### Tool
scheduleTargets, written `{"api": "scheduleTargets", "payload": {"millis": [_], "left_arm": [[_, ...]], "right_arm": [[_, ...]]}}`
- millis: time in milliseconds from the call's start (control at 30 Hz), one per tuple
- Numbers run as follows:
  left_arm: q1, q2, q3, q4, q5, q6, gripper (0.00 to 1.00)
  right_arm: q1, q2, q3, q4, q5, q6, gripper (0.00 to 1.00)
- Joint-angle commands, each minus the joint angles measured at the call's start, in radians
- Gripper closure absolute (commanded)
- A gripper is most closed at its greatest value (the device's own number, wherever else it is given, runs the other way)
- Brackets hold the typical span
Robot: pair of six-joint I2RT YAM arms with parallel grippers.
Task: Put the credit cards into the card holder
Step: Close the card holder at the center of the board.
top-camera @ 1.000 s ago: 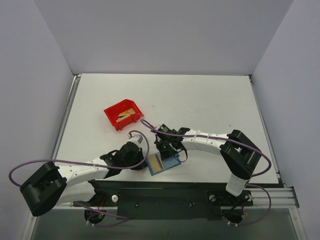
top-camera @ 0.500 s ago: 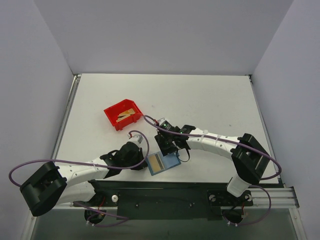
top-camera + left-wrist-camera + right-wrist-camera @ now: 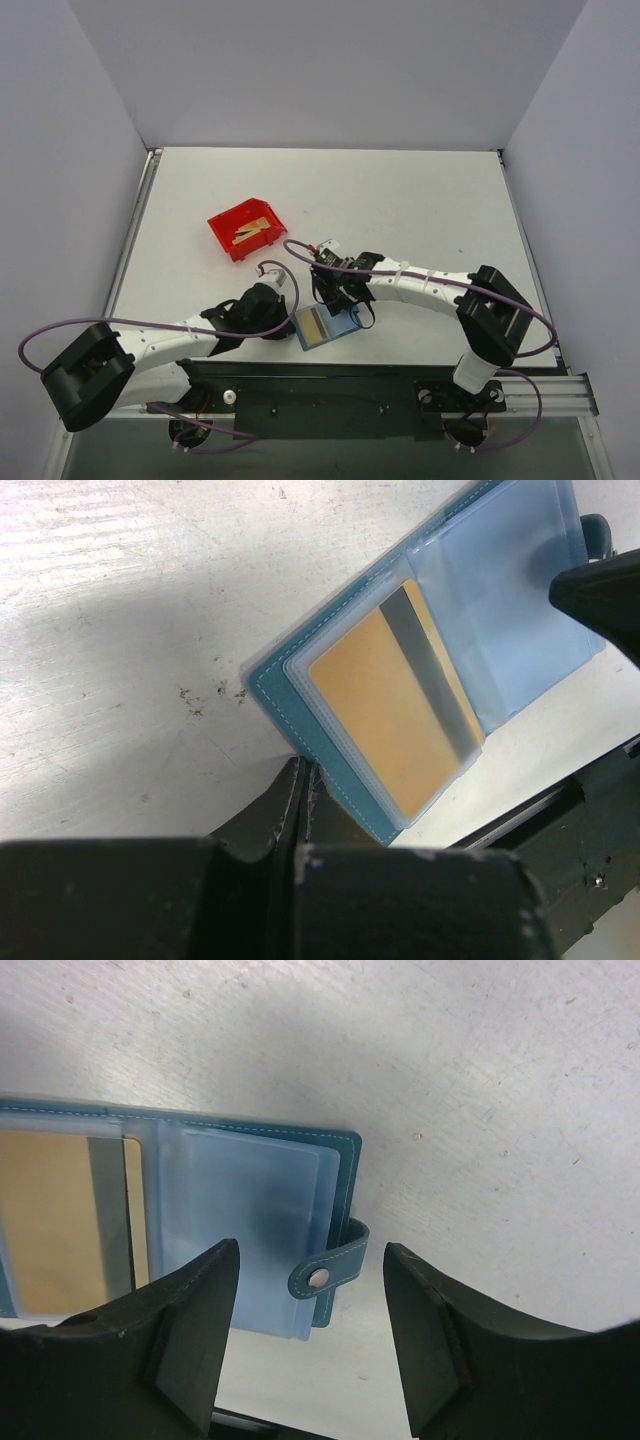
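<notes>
The teal card holder (image 3: 344,322) lies open near the table's front edge. One gold credit card (image 3: 313,326) with a dark stripe sits under its clear left sleeve (image 3: 395,720). More credit cards (image 3: 252,230) lie in the red bin. My left gripper (image 3: 300,772) is shut, its tips against the card holder's (image 3: 282,695) left edge. My right gripper (image 3: 310,1295) hangs open just above the card holder's right half (image 3: 255,1205), its jaws on either side of the snap tab (image 3: 328,1272), holding nothing.
A red plastic bin (image 3: 228,238) stands on the table behind and to the left of the card holder. The dark front rail (image 3: 330,385) of the arm mount runs right beside the card holder's near side.
My right gripper has gone from shut to open over the card holder's right half, and its arm has shifted slightly. The left arm and the card holder have stayed put.
</notes>
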Motion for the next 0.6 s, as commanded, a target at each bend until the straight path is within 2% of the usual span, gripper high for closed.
{"api": "scheduleTargets", "payload": {"millis": [0,233,567], "left_arm": [[-0.001,0.023,0.004,-0.055,-0.007,0.025,1.00],[-0.001,0.023,0.007,-0.052,-0.007,0.023,1.00],[-0.001,0.023,0.009,-0.055,-0.007,0.025,1.00]], "right_arm": [[0.020,0.033,0.035,-0.073,0.069,0.017,0.46],[0.026,0.041,0.024,-0.084,0.135,0.034,0.55],[0.028,0.046,0.022,-0.103,0.158,0.036,0.82]]}}
